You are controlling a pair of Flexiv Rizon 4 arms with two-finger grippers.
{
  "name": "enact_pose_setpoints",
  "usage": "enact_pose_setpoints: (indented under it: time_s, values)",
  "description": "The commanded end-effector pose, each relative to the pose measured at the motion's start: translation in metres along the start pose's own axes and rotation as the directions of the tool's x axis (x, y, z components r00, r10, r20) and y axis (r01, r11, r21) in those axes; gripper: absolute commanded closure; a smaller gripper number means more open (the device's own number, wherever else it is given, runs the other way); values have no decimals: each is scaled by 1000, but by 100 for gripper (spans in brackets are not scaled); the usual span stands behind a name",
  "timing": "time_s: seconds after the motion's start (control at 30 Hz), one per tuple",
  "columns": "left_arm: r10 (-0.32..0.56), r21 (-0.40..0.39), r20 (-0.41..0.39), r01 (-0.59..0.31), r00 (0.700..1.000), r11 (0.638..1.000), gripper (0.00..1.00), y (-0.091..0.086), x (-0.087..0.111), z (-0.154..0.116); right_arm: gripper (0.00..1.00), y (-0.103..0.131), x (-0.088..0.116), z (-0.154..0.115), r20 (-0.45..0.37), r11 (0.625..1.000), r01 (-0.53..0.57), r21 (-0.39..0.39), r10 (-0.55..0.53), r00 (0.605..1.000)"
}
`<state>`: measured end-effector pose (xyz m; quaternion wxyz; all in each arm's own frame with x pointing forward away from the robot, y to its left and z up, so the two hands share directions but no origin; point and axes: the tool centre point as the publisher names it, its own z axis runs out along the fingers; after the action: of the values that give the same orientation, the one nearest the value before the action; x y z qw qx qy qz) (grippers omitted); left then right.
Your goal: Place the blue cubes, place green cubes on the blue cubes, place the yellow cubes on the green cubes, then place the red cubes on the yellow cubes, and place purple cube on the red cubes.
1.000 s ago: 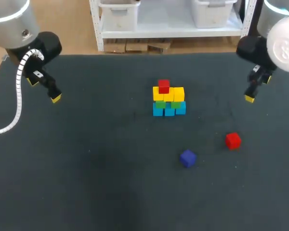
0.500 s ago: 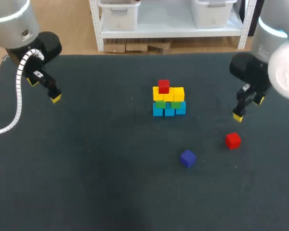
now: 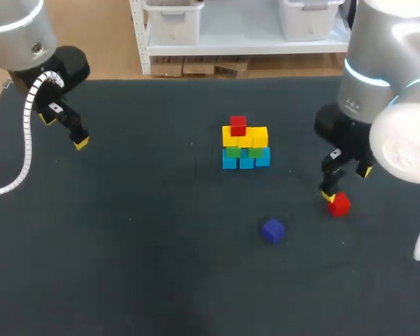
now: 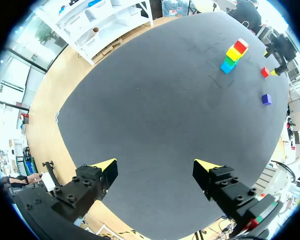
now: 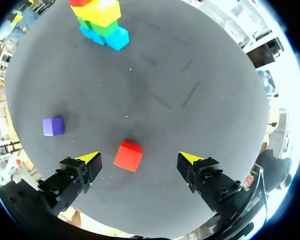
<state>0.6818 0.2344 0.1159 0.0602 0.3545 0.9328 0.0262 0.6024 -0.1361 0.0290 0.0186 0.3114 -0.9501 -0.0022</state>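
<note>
Your right jaws stand spread over the loose red cube (image 5: 128, 155). It is probably light and rigid, so pinch two opposite flat faces.

- You have one dark table (image 3: 126, 245) carrying everything.
- A row of three blue cubes (image 3: 246, 160) sits directly on it, near the middle.
- A loose red cube (image 3: 339, 204) lies on the surface right of that row, well apart.
- A loose purple cube (image 3: 273, 230) lies near the red one, nearer the front edge.
</note>
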Motion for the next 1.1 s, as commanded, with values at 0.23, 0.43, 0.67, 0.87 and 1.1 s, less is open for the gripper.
enact_pose_setpoints:
  time_s: [0.23, 0.43, 0.67, 0.87, 1.1]
  values:
    - [2, 3, -2, -2, 1000, 1000, 0, 1, -1, 0, 0, -1, 0, 25, -14, 996, -42, -76, 41, 999]
    - [2, 3, -2, -2, 1000, 1000, 0, 1, -1, 0, 0, 3, 1, 26, -29, 996, -61, -70, 59, 998]
    - [2, 3, -2, -2, 1000, 1000, 0, 1, -1, 0, 54, 9, 1, 29, -62, 997, -51, -66, 47, 997]
    - [2, 3, -2, -2, 1000, 1000, 0, 1, -1, 0, 91, 12, 4, 33, -112, 997, -55, -60, 48, 993]
    - [2, 3, -2, -2, 1000, 1000, 0, 1, -1, 0, 100, 10, 2, 29, -103, 999, -26, -48, 21, 994]
